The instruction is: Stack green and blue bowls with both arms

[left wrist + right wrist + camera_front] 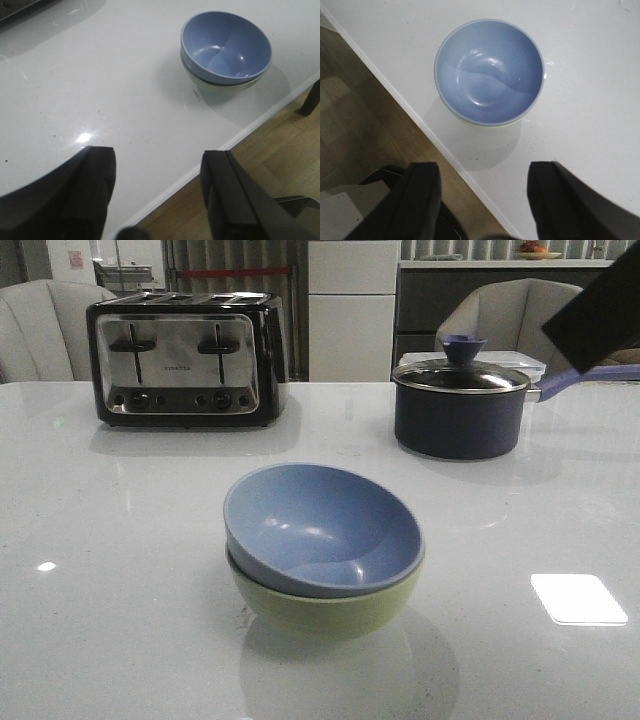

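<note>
A dusty blue bowl [322, 528] sat nested inside a pale green bowl [325, 608] near the front edge of the white table [120, 570], tipped slightly to one side and holding nothing. Behind it, well apart, a dark saucepan [460, 418] stood with its glass lid [461, 373] on, beside a chrome toaster [184, 360]. The left gripper [157, 192] and right gripper [484, 200] both hung partly open and gripping nothing, clear of the stack.

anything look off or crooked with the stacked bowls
Slightly: the blue bowl sits tilted inside the green bowl, its rim higher toward the robot's left, so the stack is not level. No spill or damage shows.
</note>
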Robot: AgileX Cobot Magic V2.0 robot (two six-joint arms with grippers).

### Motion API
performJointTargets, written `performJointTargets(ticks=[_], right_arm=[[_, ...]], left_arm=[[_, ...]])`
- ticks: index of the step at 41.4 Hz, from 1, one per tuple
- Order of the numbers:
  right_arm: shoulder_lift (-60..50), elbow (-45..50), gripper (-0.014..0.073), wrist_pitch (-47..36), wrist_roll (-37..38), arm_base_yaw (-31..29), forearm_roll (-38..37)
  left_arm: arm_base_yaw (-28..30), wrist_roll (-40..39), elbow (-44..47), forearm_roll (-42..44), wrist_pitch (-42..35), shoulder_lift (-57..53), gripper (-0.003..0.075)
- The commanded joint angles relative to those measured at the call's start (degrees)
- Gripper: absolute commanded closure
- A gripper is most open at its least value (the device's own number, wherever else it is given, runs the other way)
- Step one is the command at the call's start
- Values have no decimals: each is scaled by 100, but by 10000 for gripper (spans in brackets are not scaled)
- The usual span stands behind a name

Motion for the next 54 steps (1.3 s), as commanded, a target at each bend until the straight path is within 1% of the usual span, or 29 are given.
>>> performJointTargets(ticks=[1,3,6,8,9,12,14,16,18,36,39,42,44,48,50,53,54], right_arm=[[-79,-110,104,-304,140,2,1],[-134,-50,106,-388,140,2,-5],[-189,69,149,-584,140,2,-5],[-189,131,216,-670,140,2,-5],[-189,150,263,-683,140,2,-5],[-178,174,392,-693,140,2,-5],[-165,174,475,-699,140,2,-5],[-162,174,536,-722,140,2,-5],[-162,174,529,-727,140,2,-5],[-162,174,522,-683,140,2,-5],[-162,174,522,-683,140,2,-5],[-162,174,522,-675,140,2,-5],[-162,174,522,-676,140,2,-5],[-162,174,522,-671,140,2,-5],[-162,174,522,-672,140,2,-5],[-162,174,522,-672,140,2,-5],[-162,174,522,-672,140,2,-5]], left_arm=[[-5,-63,-33,22,-609,-19,278],[-5,-63,-20,22,-672,-19,279],[-5,-63,-20,22,-743,-7,311],[-5,-63,-20,22,-784,-7,358],[-5,-63,-20,22,-797,-7,381],[-5,-63,-20,22,-827,-7,481],[-5,-63,-20,22,-827,-7,534],[-5,-63,-20,22,-827,-7,590],[-5,-63,-20,22,-827,-7,632],[-5,-63,-20,22,-827,-7,624],[29,-63,106,-4,-1023,-208,624],[421,-53,379,-142,-1374,-512,624],[804,-53,640,-194,-1764,-802,624],[1610,-53,1442,-209,-3122,-1462,624],[1911,-53,1862,-209,-3765,-1791,624],[2327,-53,2429,-209,-4500,-2309,624],[2440,-53,2583,-209,-4596,-2437,624]])
